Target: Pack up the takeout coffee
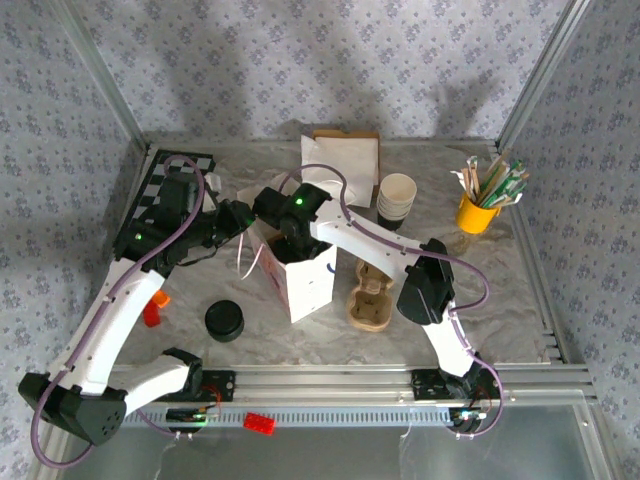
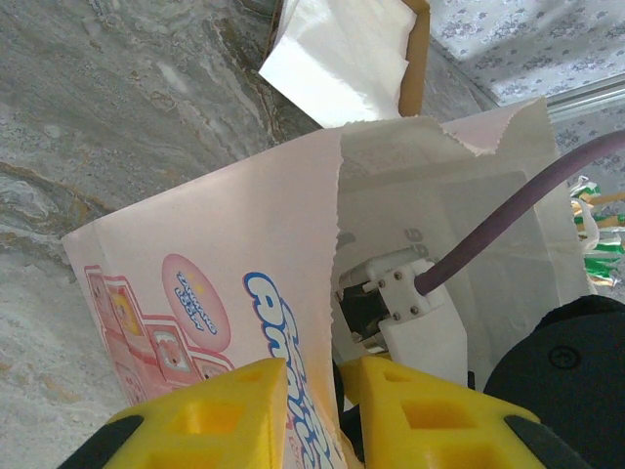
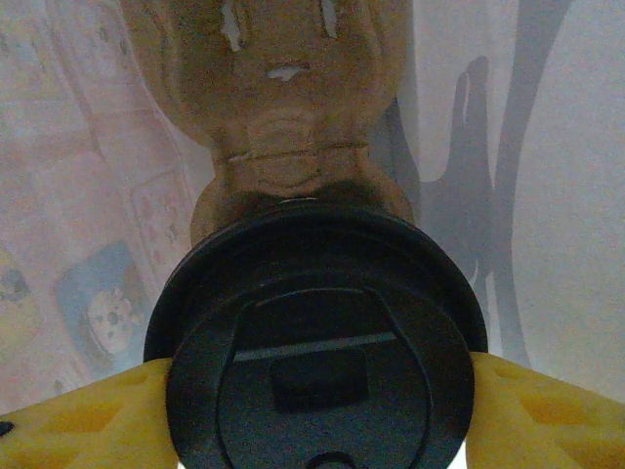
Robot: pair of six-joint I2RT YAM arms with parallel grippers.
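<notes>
The takeout coffee's black lid (image 3: 317, 293) sits between my right gripper's (image 3: 317, 415) yellow fingers (image 3: 88, 420), which close on the lid itself. The cup's body is hidden beneath the lid. In the top view that arm's wrist (image 1: 297, 205) reaches down into the open mouth of a white and pink paper bag (image 1: 305, 280). Inside the bag, below the lid, lies a brown moulded pulp holder (image 3: 278, 98). My left gripper (image 2: 312, 415) is part open at the bag's near wall (image 2: 225, 244), and in the top view this left gripper (image 1: 243, 216) is at the bag's left rim.
A brown pulp cup carrier (image 1: 368, 300) stands right of the bag. A stack of lidless cups (image 1: 395, 198), a napkin box (image 1: 345, 152) and a yellow holder of stirrers (image 1: 478, 212) stand behind. A stack of black lids (image 1: 224, 320) and an orange piece (image 1: 152, 311) lie front left.
</notes>
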